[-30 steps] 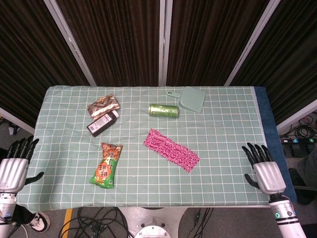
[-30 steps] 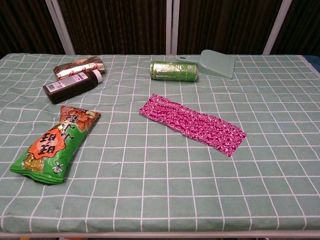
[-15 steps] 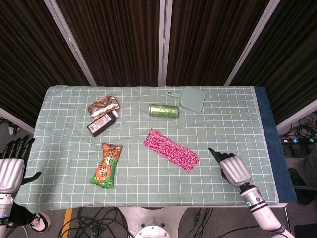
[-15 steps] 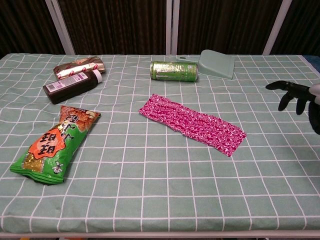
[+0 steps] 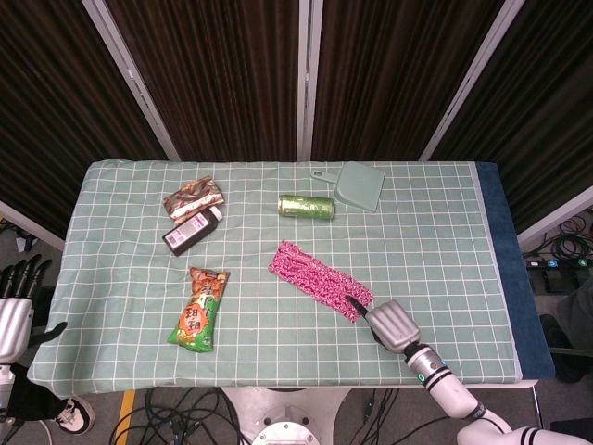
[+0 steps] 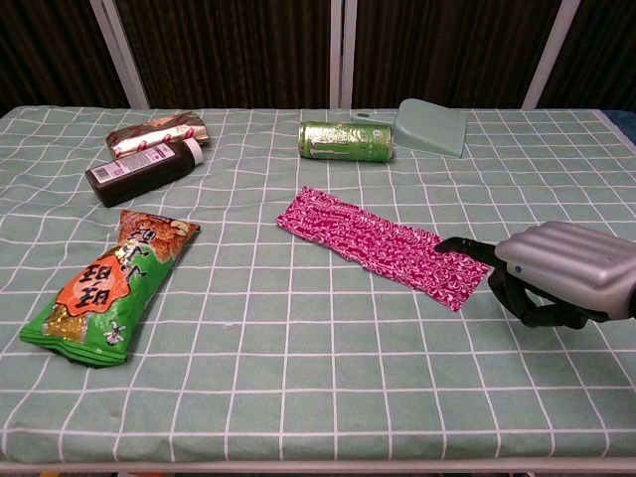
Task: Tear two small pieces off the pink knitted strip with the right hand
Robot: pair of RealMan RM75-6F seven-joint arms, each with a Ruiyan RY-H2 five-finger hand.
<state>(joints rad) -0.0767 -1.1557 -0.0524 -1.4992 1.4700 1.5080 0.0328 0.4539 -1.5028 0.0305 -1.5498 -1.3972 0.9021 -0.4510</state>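
Fingers (image 6: pixel 465 245) of right hand (image 6: pixel 561 270) mostly curled, empty, one extended over pink knitted strip's (image 6: pixel 382 244) near end.

A green can (image 6: pixel 346 141) lies beside a dustpan (image 6: pixel 432 128); dark bottle (image 6: pixel 145 171), brown packet (image 6: pixel 159 132), snack bag (image 6: pixel 109 285) sit left.

Open cloth along the whole front edge of the green checked surface (image 6: pixel 318 397), also along its right side. Crowded toward the back edge: green drink can (image 6: pixel 346 140) lying beside pale green plastic dustpan (image 6: pixel 431 128). Near the left edge: dark brown bottle (image 6: pixel 144 170), shiny brown wrapper (image 6: pixel 159 130), green-and-orange snack bag (image 6: pixel 109 285).
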